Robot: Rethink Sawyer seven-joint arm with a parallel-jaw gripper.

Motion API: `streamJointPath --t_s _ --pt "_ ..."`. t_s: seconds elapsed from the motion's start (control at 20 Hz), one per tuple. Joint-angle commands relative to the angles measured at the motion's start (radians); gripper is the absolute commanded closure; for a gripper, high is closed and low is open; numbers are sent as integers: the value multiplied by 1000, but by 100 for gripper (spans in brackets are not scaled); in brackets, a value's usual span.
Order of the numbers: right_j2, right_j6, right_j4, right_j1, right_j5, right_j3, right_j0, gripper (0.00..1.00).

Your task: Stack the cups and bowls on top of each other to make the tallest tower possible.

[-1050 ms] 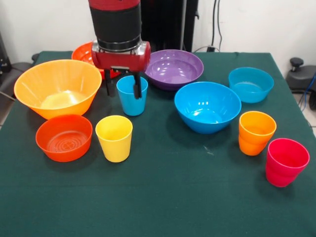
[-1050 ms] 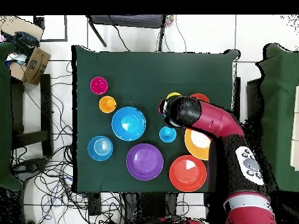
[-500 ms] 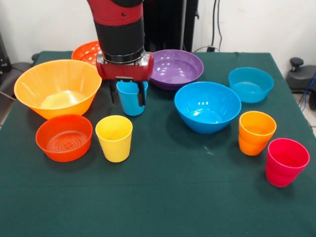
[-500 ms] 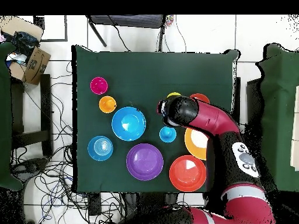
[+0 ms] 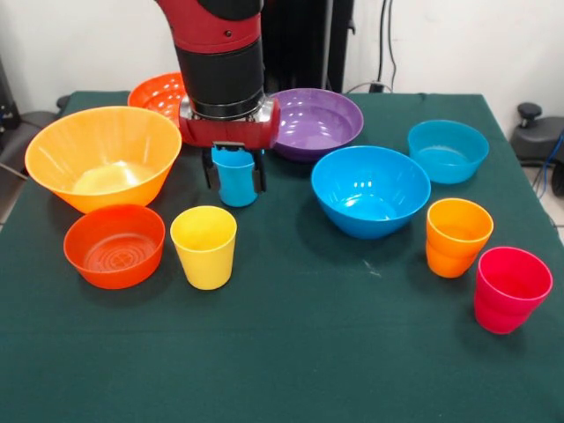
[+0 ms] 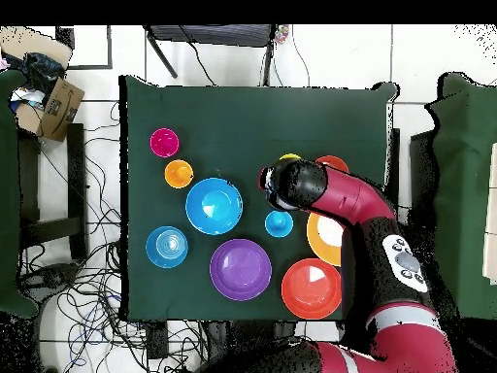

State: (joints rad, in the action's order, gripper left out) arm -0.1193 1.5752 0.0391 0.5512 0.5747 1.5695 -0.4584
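My gripper (image 5: 236, 186) hangs above the table in front of the blue cup (image 5: 236, 192), open, with its fingers not yet around the cup. The cup stands upright on the green table (image 5: 300, 352). From overhead the arm's wrist (image 6: 286, 185) covers the gripper, and the blue cup (image 6: 279, 223) shows beside it. The yellow cup (image 5: 204, 247) stands just in front. The orange cup (image 5: 456, 236) and red cup (image 5: 511, 288) are at the right. No tower shows: every cup and bowl stands alone.
Around the blue cup are the large light orange bowl (image 5: 104, 157), a small red-orange bowl (image 5: 115, 245), a red-orange bowl (image 5: 157, 92) behind the arm, the purple bowl (image 5: 315, 122), the large blue bowl (image 5: 370, 189) and the teal bowl (image 5: 448, 150).
The gripper has come down and shifted slightly right, still in front of the blue cup. The cup has stayed in place.
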Motion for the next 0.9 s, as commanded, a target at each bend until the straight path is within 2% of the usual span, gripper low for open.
streamJointPath --t_s 0.05,0.45,0.9 --pt "-91 -56 67 -13 42 -75 -3 0" --pt "-95 -67 63 -16 78 -92 -7 0" --pt "-109 -71 60 -45 69 -112 -11 0"
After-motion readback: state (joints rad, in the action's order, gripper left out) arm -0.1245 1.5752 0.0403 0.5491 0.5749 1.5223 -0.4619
